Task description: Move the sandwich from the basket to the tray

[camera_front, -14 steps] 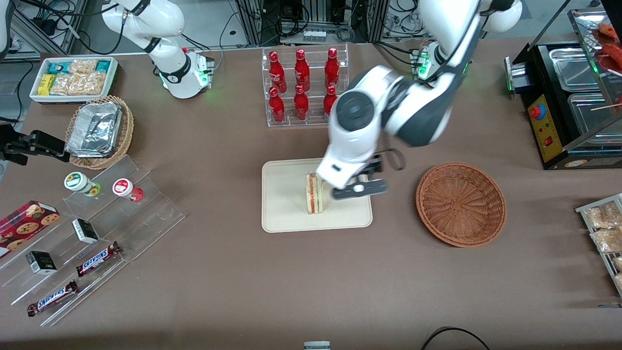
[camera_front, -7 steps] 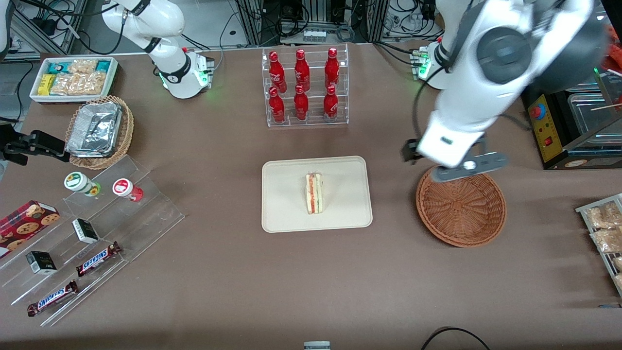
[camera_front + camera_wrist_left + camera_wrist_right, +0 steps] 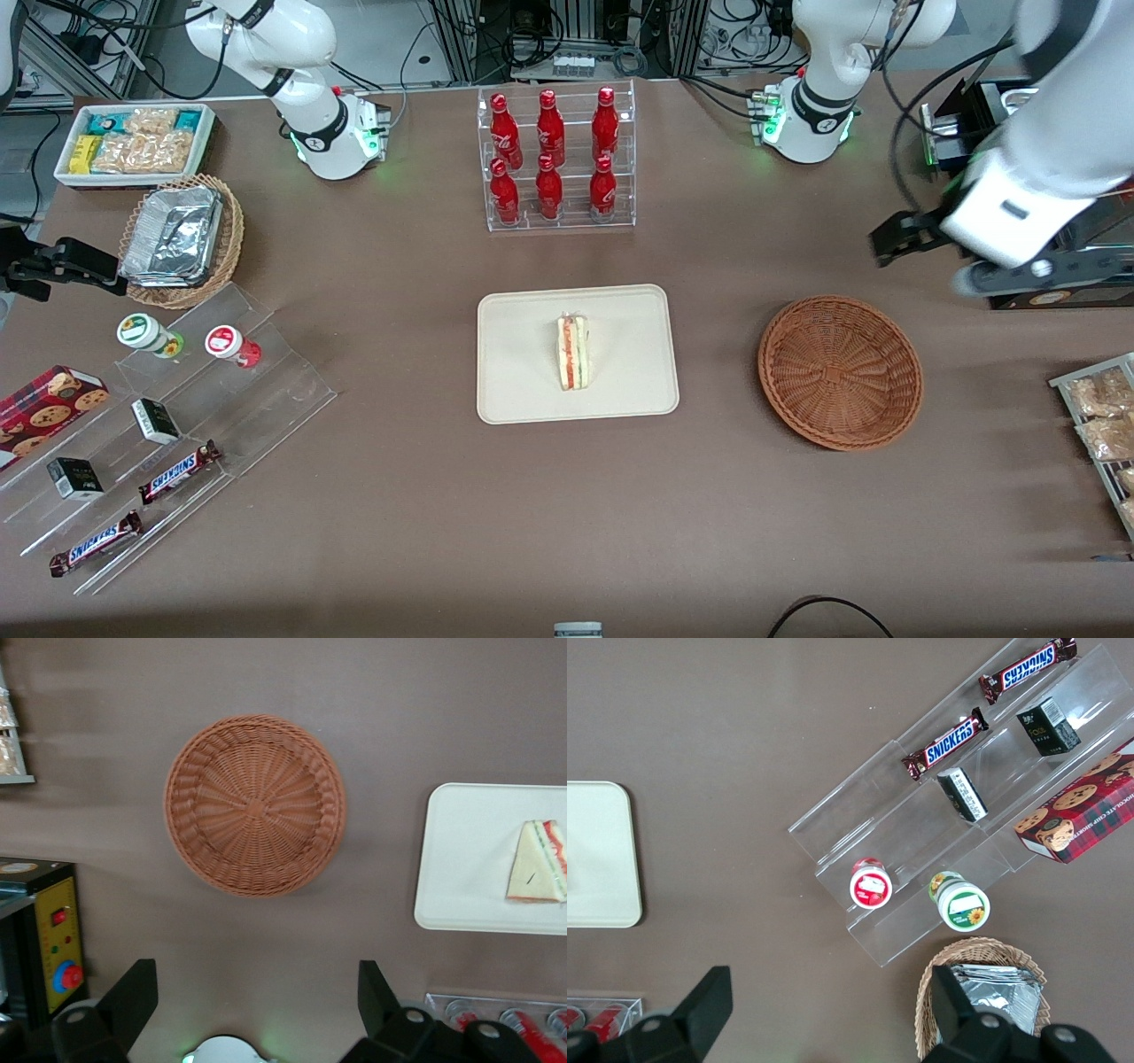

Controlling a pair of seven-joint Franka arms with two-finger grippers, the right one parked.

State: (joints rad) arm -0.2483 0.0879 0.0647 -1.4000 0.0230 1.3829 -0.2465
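Sandwich (image 3: 573, 352) stands on its edge near the middle of the tray (image 3: 518, 390), well apart from the gripper (image 3: 257, 1010), whose jaws are spread wide and hold nothing. Bare tabletop lies below them, with the basket (image 3: 840, 372) nearer the front camera. The working arm hangs high toward its own end of the table.

Left arm raised high toward the working arm's end of the surface, forearm and wrist sloping down toward the front camera. Pincer (image 3: 921, 237) held well above the surface, pointing downward. Wrist view: both fingers (image 3: 133, 997) spread wide apart, nothing between them. Pincer touches nothing.
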